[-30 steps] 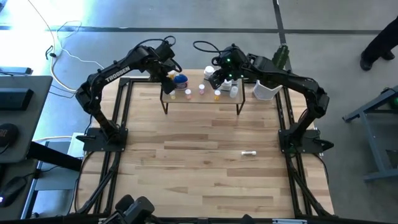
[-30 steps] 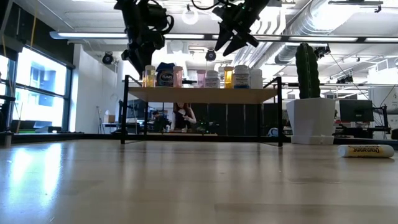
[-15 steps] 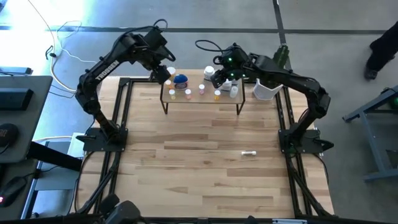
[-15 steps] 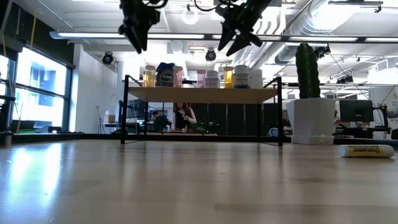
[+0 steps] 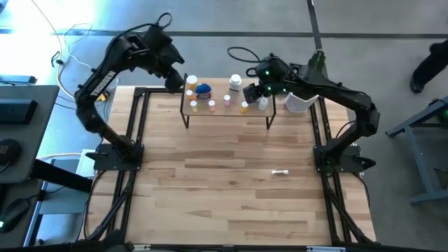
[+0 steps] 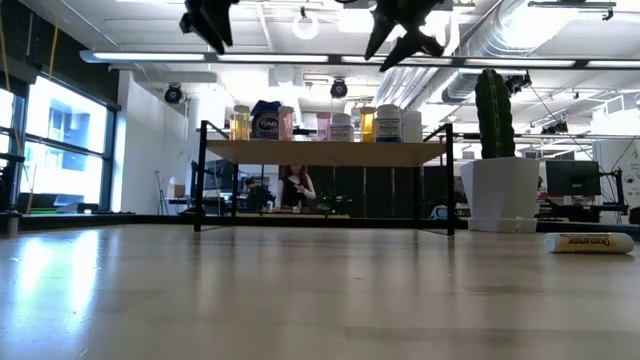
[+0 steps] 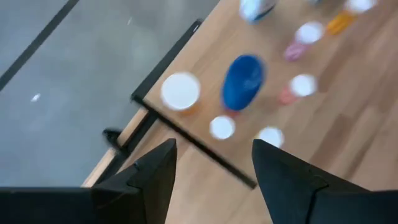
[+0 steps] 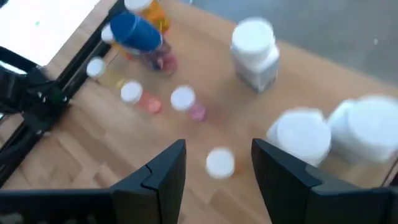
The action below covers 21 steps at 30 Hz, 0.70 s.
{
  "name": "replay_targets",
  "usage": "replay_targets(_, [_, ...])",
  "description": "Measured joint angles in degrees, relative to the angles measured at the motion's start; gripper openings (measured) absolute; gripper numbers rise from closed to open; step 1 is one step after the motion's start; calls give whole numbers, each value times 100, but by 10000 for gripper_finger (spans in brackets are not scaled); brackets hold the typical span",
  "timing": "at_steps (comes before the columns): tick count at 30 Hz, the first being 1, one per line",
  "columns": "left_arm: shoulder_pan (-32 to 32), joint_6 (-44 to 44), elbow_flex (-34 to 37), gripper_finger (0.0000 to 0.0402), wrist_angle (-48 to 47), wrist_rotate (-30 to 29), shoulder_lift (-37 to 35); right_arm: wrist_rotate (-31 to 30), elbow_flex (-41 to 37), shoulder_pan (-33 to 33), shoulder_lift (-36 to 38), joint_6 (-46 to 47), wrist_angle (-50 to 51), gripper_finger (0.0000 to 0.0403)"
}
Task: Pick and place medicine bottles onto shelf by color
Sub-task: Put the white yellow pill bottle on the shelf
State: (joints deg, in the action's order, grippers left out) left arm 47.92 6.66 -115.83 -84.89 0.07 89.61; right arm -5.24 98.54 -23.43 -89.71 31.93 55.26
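The shelf (image 5: 227, 112) stands at the table's far side on thin black legs. Several medicine bottles stand on its top board: a blue-lidded jar (image 5: 204, 89), an orange bottle (image 5: 192, 82), small pink and orange ones (image 5: 227, 101), and white ones (image 5: 262, 102). One more bottle (image 5: 280, 172) lies on its side on the table at the near right. My left gripper (image 5: 173, 78) is open and empty, high above the shelf's left end (image 7: 211, 180). My right gripper (image 5: 253, 91) is open and empty, high above the shelf's right part (image 8: 217, 180).
A white pot (image 5: 299, 102) with a tall green cactus (image 6: 495, 110) stands just right of the shelf. Black frame rails (image 5: 137, 126) run along the table's left and right sides. A person's legs (image 5: 427, 63) show on the floor at the far right.
My left gripper has risen from just above the bottles at the shelf's left end and drawn back toward the table's left edge. My right gripper has risen too and shifted a little toward the right edge. The bottles have stayed in place.
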Motion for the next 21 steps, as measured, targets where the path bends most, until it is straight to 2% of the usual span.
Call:
replay_targets(5, [-13, -174, 807, 200, 884, 479, -732, -61, 2, 363, 23, 432, 443, 174])
replay_targets(14, [-526, -367, 2832, 200, 2033, 490, -2059, -83, 2, 1121, 10, 1418, 1111, 174])
replay_targets(21, [-1038, -354, 4067, 200, 2968, 494, -2726, -636, 2, 1749, 10, 2813, 1889, 174])
